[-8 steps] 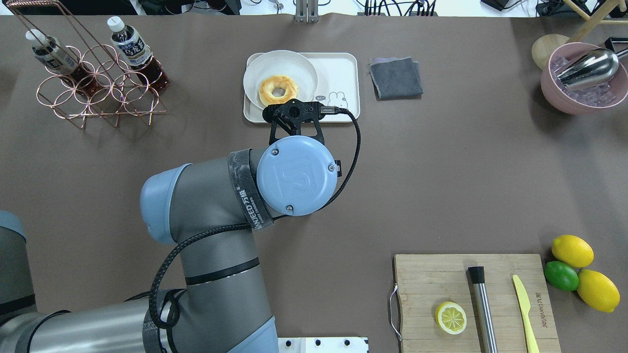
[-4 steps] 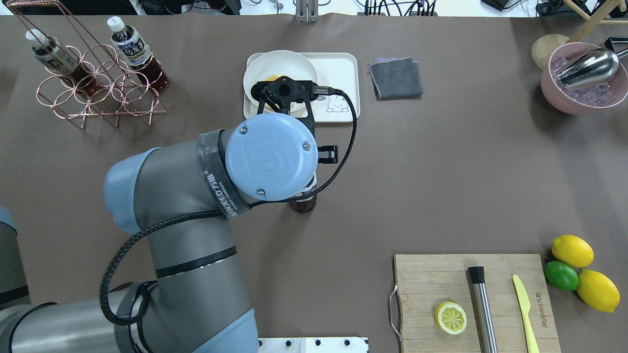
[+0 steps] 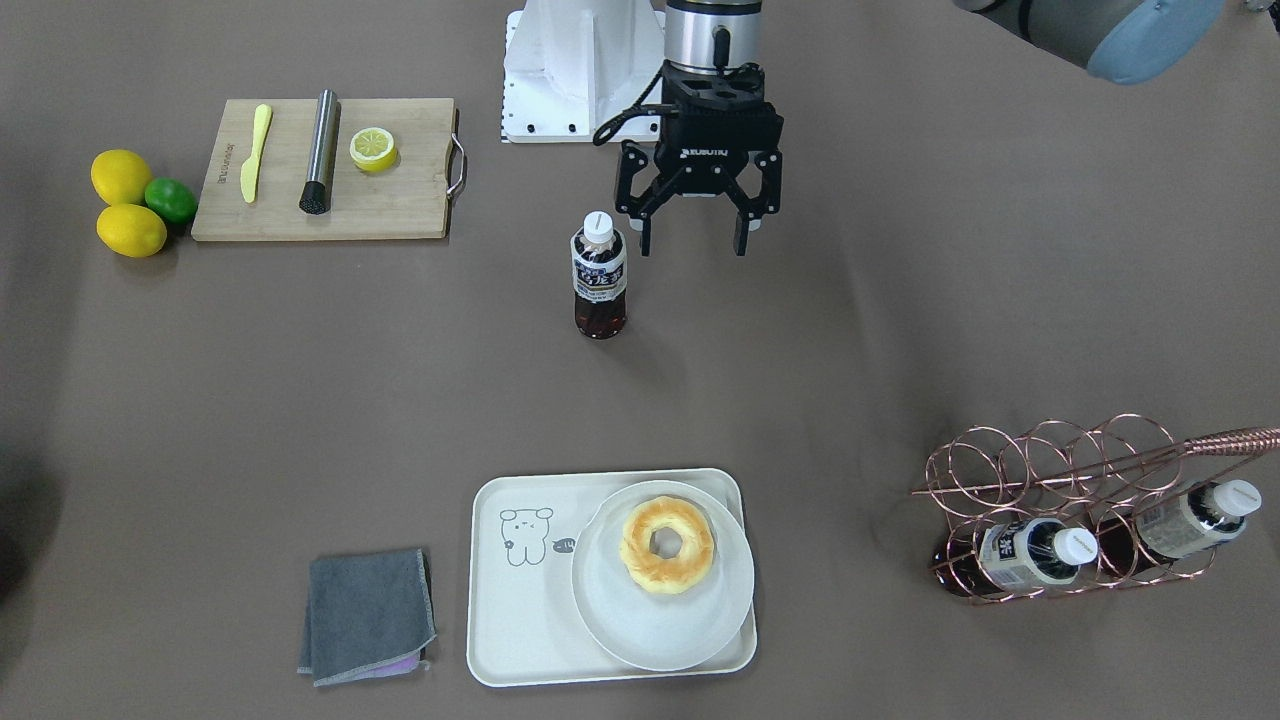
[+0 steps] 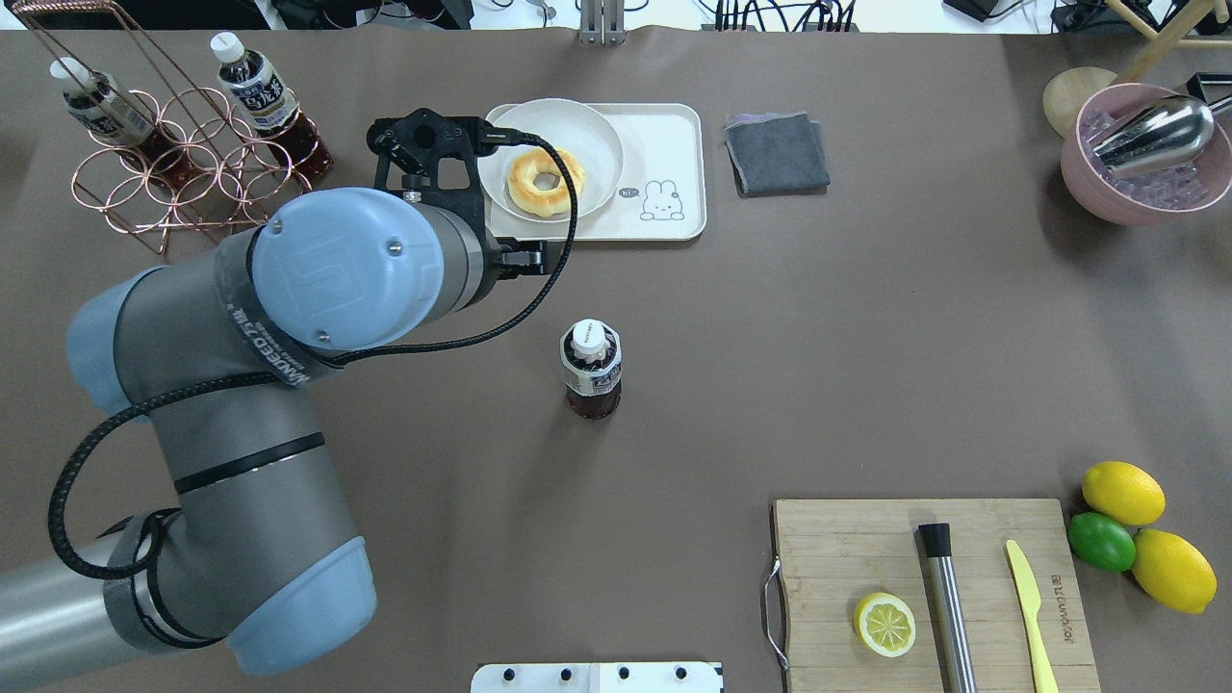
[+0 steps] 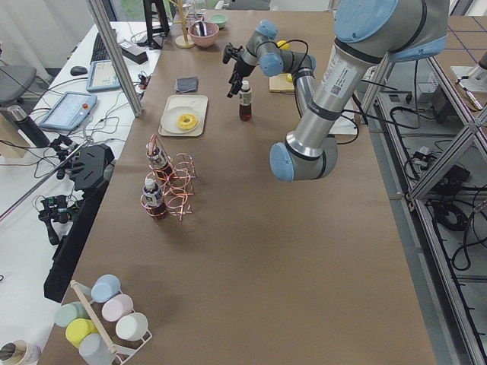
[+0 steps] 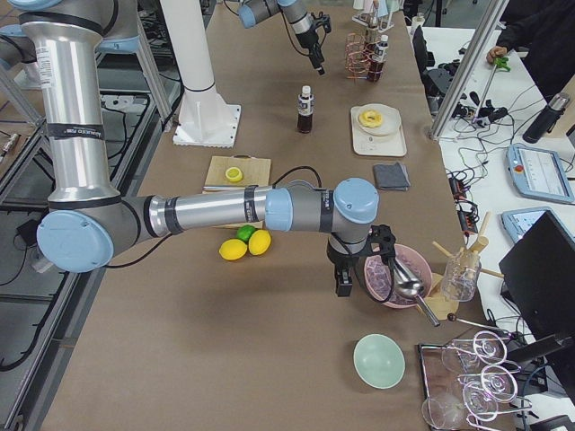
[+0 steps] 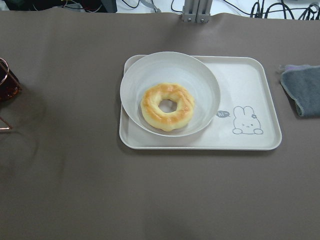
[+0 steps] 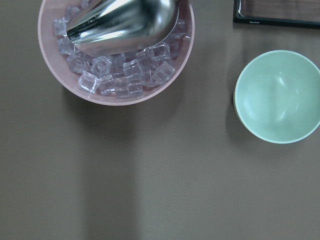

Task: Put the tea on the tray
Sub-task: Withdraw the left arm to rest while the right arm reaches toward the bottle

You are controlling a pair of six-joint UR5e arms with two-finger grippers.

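While the left gripper [image 3: 692, 238] hangs just beside the tea [image 3: 598, 278] in the front-facing view, its jaws are spread, empty and clear of the bottle. Bare brown table surrounds the tea, and a wide open stretch lies between it and the tray [image 3: 520, 620]. A round plate [image 3: 650, 630] with a doughnut [image 3: 695, 550] fills the tray's half away from the rabbit drawing; the rabbit half is bare. The tea is a small clear bottle of dark reddish-brown liquid with a white cap and a navy-and-white label. It stands upright, long axis vertical, cap up.

From overhead, the tea [image 4: 591, 371] stands alone mid-table, well apart from the tray [image 4: 664, 144], the wooden board [image 4: 837, 549] and the copper rack [image 4: 223, 173]. The left wrist hides most of its gripper.

The left wrist view takes in the tray's [image 7: 245, 90] whole rim, with a grey cloth [image 7: 302, 90] near one short end.

From the table's right end, the right gripper [image 6: 343, 285] hangs by a pink ice bowl [image 6: 373, 269], far from the tea [image 6: 305, 109]; I cannot tell how its jaws stand.
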